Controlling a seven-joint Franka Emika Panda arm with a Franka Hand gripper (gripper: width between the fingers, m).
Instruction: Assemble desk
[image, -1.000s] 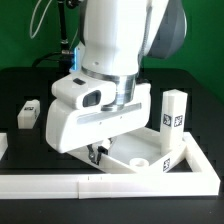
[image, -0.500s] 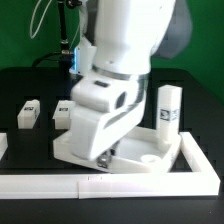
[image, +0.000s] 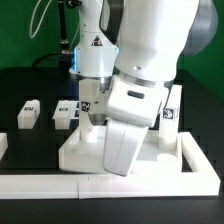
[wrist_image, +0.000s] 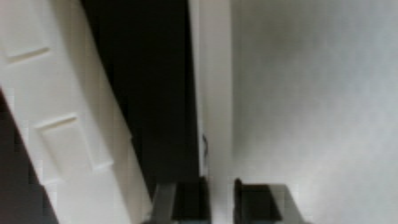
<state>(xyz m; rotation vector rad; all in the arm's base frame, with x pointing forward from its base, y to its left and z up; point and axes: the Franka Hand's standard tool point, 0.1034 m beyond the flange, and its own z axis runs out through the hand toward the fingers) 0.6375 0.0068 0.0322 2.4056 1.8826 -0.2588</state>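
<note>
The white desk top (image: 76, 150) lies low in the middle of the exterior view, mostly behind my arm. One white leg (image: 171, 108) stands upright at its far right. Two more legs (image: 28, 114) (image: 65, 113) lie on the black table to the left. My hand (image: 125, 145) tilts down over the desk top and hides the fingertips. In the wrist view my gripper (wrist_image: 221, 205) has its dark fingers (wrist_image: 180, 205) close on either side of a narrow white rim of the desk top (wrist_image: 214, 100), with black table beside it.
Long low white border strips (image: 50, 184) run along the front of the scene, with a corner piece (image: 205, 160) at the right. A short white piece (image: 3, 146) shows at the left edge. Cables hang behind the arm.
My arm has swung toward the exterior view's right and the hand has turned. It now covers the middle of the desk top. The lying legs have not moved.
</note>
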